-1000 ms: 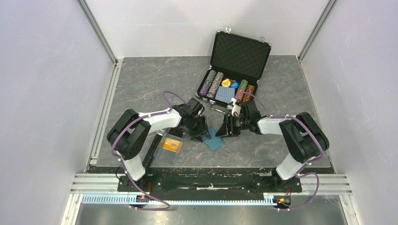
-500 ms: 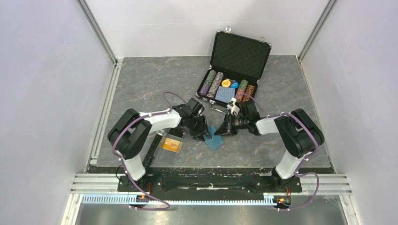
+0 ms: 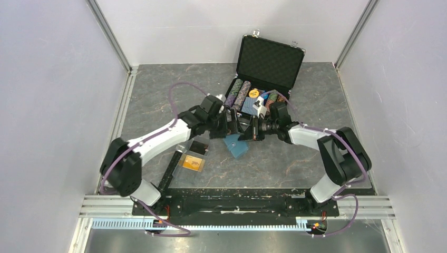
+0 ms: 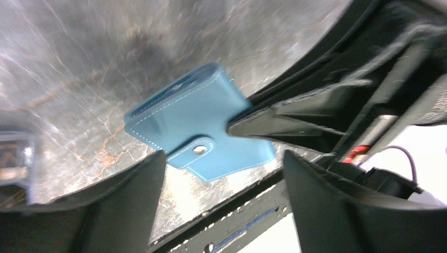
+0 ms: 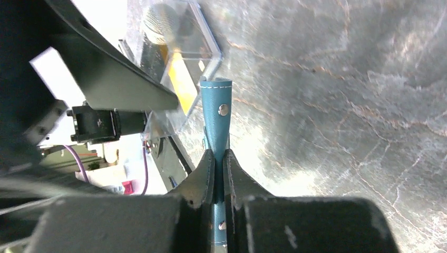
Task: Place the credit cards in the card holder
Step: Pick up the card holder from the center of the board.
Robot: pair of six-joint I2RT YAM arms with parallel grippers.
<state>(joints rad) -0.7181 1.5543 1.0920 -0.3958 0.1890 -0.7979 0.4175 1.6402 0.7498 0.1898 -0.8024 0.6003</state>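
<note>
At the far side of the grey marbled table [image 3: 158, 95] I see a black case [image 3: 269, 63] standing open, lid upright, with rows of striped poker chips [image 3: 240, 92] inside. A clear plastic box [image 3: 183, 156] lies near the front left.

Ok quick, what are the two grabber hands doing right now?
Left gripper: open, holding nothing.
Right gripper: shut on the wallet.

My black two-finger gripper [image 5: 219, 158] pinched a slim teal-blue leather card holder [image 5: 216, 103] edge-on, snap stud showing, over the grey marbled tabletop [image 5: 342, 105]. Beyond it an orange-gold card [image 5: 182, 87] lay in a clear plastic box [image 5: 203, 39].
</note>
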